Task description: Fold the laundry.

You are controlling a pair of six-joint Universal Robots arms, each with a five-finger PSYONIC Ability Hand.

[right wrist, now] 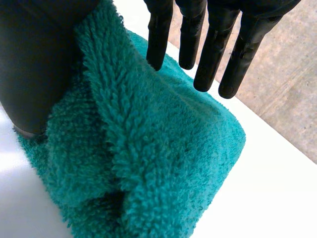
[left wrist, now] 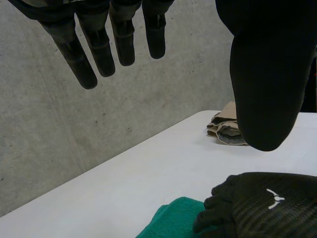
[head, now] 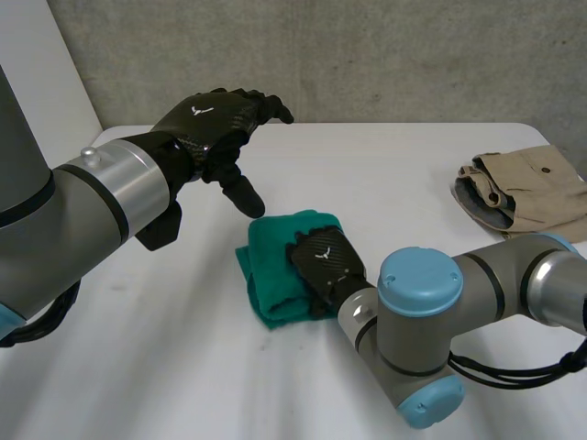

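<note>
A teal terry towel (head: 280,275) lies folded into a small thick bundle in the middle of the white table (head: 165,357). My right hand (head: 326,259) rests on top of it, palm down. In the right wrist view its fingers (right wrist: 213,47) stretch straight over the towel (right wrist: 163,148), and the thumb sits against a raised fold at the towel's near side. My left hand (head: 215,124) hovers open above the table, behind and to the left of the towel, touching nothing. The left wrist view has that hand (left wrist: 267,74) spread over the towel (left wrist: 173,218) and the right hand (left wrist: 262,203).
A folded khaki garment (head: 525,188) lies at the table's back right; the left wrist view has that garment (left wrist: 225,126) beyond the thumb. A grey concrete wall stands behind the table. My right arm's elbow (head: 420,312) sits low at the front right.
</note>
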